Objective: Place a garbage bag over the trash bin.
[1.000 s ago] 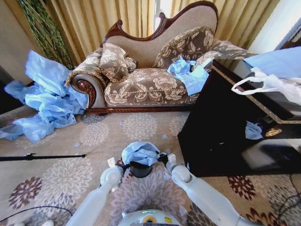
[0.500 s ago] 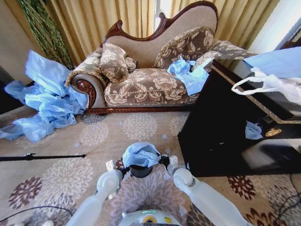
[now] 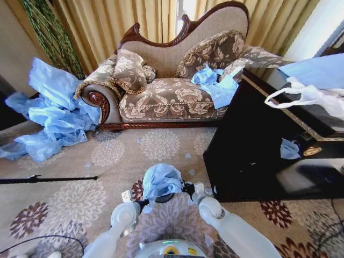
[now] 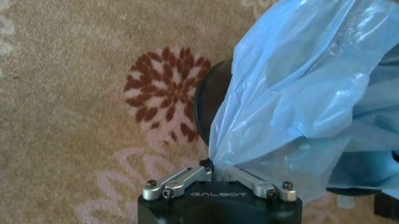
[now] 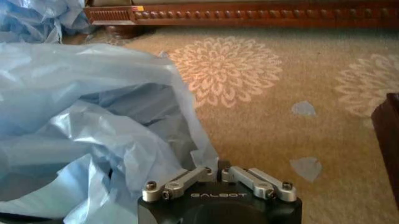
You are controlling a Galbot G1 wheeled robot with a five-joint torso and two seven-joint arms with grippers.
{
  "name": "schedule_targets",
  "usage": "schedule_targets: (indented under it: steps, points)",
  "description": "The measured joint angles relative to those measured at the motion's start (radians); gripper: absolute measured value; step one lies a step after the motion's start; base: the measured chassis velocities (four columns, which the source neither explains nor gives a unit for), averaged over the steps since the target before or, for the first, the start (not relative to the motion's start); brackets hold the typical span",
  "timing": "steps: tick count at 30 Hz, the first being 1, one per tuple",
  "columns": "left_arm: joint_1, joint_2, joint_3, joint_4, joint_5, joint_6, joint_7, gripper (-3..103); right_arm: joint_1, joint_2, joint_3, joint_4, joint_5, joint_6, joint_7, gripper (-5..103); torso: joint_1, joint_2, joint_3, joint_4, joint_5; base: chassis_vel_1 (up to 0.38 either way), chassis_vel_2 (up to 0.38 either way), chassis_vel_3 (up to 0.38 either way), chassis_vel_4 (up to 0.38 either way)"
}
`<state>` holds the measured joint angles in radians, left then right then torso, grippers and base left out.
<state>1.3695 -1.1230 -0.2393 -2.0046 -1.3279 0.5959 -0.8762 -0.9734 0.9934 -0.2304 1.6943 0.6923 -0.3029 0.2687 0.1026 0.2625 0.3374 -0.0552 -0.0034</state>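
The light blue garbage bag (image 3: 161,181) hangs bunched over the small black trash bin (image 3: 164,198) on the rug just ahead of me; only a dark sliver of the bin shows under it. My left gripper (image 4: 212,164) is shut on the garbage bag (image 4: 299,98) at its lower corner, beside the trash bin (image 4: 209,100) whose rim curves out from under the plastic. My right gripper (image 5: 216,168) is shut on another edge of the garbage bag (image 5: 93,121) on the opposite side. In the head view the left gripper (image 3: 141,203) and right gripper (image 3: 189,188) flank the bag.
A dark wooden cabinet (image 3: 252,145) stands close on the right with a white handled bag (image 3: 301,97) on top. A patterned sofa (image 3: 172,86) lies ahead, a heap of blue bags (image 3: 51,118) at left. A black rod (image 3: 48,179) lies on the rug.
Both arms have drawn back toward me and the bag has stretched taller and slid nearer, covering more of the bin than a second ago.
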Motion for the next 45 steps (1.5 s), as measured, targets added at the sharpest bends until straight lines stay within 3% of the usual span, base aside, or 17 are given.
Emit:
schedule_targets:
  steps: [7, 11, 16, 22, 23, 24, 26, 28, 30, 31, 32, 35, 38, 39, 41, 43, 45]
  points:
    - [-0.075, -0.026, 0.024, 0.105, 0.049, -0.055, 0.028, 0, 0.017, 0.01, -0.001, 0.009, 0.002, 0.006, 0.002, 0, 0.0, 0.0, 0.0, 0.0001, -0.0001, 0.0, 0.0, 0.0, 0.0]
    - [-0.145, -0.031, 0.03, 0.155, 0.062, -0.124, 0.049, 0, 0.025, 0.02, -0.008, 0.007, 0.001, 0.02, 0.003, 0, 0.0, 0.0, 0.0, -0.0002, -0.0002, 0.0, 0.0, 0.0, 0.0]
    - [-0.21, -0.023, 0.023, 0.196, 0.158, -0.23, 0.132, 0, 0.036, 0.043, -0.008, 0.002, -0.007, 0.057, 0.012, 0, 0.0, 0.0, 0.0, -0.0001, 0.0001, 0.0, 0.0, 0.0, 0.0]
    - [-0.21, -0.005, 0.016, 0.16, 0.176, -0.238, 0.146, 0, 0.044, 0.04, -0.002, 0.02, -0.009, 0.05, 0.017, 3, 0.0, 0.0, 0.0, 0.0, 0.0, 0.0, 0.0, 0.0, 0.0]
    - [-0.204, -0.004, 0.015, 0.151, 0.181, -0.237, 0.146, 0, 0.044, 0.038, -0.001, 0.023, -0.009, 0.049, 0.018, 8, 0.0, 0.0, 0.0, 0.0, 0.0, 0.0, 0.0, 0.0, 0.0]
    - [-0.185, -0.002, 0.015, 0.134, 0.206, -0.235, 0.146, 11, 0.041, 0.029, 0.001, 0.035, -0.009, 0.048, 0.02, 14, 0.0, 0.0, 0.0, -0.0002, -0.0002, 0.0, 0.0, 0.0, 0.0]
    - [-0.177, -0.002, 0.015, 0.127, 0.218, -0.235, 0.146, 11, 0.038, 0.026, 0.003, 0.041, -0.009, 0.048, 0.021, 19, 0.0, 0.0, 0.0, -0.0001, -0.0001, 0.0, 0.0, 0.0, 0.0]
    - [-0.136, 0.001, 0.008, 0.091, 0.279, -0.236, 0.147, 22, 0.019, 0.01, 0.014, 0.082, -0.003, 0.045, 0.036, 30, 0.0, 0.0, 0.0, 0.0, -0.0001, 0.0, 0.0, 0.0, 0.0]
    - [-0.124, 0.002, 0.004, 0.082, 0.296, -0.237, 0.148, 26, 0.013, 0.005, 0.017, 0.095, -0.001, 0.044, 0.039, 30, 0.0, 0.0, 0.0, 0.0001, -0.0001, 0.0, 0.0, 0.0, 0.0]
    - [-0.112, 0.003, 0.001, 0.073, 0.314, -0.238, 0.151, 26, 0.006, -0.001, 0.021, 0.107, 0.0, 0.044, 0.041, 36, 0.0, 0.0, 0.0, 0.0002, 0.0, 0.0, 0.0, 0.0, 0.0]
    - [-0.095, 0.005, -0.004, 0.06, 0.347, -0.241, 0.159, 38, -0.004, -0.008, 0.028, 0.124, 0.0, 0.043, 0.043, 41, 0.0, 0.0, 0.0, 0.0001, -0.0001, 0.0, 0.0, 0.0, 0.0]
    - [-0.065, 0.013, -0.02, 0.04, 0.427, -0.253, 0.193, 43, -0.02, -0.017, 0.043, 0.146, 0.0, 0.043, 0.045, 51, 0.0, 0.0, 0.0, 0.0001, 0.0, 0.0, 0.0, 0.0, 0.0]
    - [-0.042, 0.026, -0.032, 0.024, 0.532, -0.273, 0.245, 59, -0.039, -0.02, 0.069, 0.17, 0.002, 0.044, 0.061, 69, 0.0, 0.0, 0.0, 0.0001, 0.0, 0.0, 0.0, 0.0, 0.0]
    - [-0.042, 0.026, -0.032, 0.024, 0.532, -0.273, 0.245, 59, -0.039, -0.02, 0.069, 0.17, 0.002, 0.044, 0.061, 69, 0.0, 0.0, 0.0, 0.0001, 0.0, 0.0, 0.0, 0.0, 0.0]
    - [-0.035, 0.035, -0.039, 0.013, 0.575, -0.278, 0.262, 70, -0.059, -0.024, 0.084, 0.207, 0.011, 0.044, 0.079, 74, 0.0, 0.0, 0.0, 0.0, -0.0001, 0.0, 0.0, 0.0, 0.0]
    - [-0.033, 0.04, -0.042, 0.01, 0.6, -0.28, 0.273, 70, -0.067, -0.025, 0.089, 0.222, 0.015, 0.044, 0.088, 79, 0.0, 0.0, 0.0, 0.0, -0.0002, 0.0, 0.0, 0.0, 0.0]
    - [-0.024, 0.053, -0.049, 0.008, 0.668, -0.294, 0.311, 81, -0.093, -0.025, 0.103, 0.258, 0.032, 0.044, 0.107, 85, 0.0, 0.0, 0.0, 0.0, -0.0001, 0.0, 0.0, 0.0, 0.0]
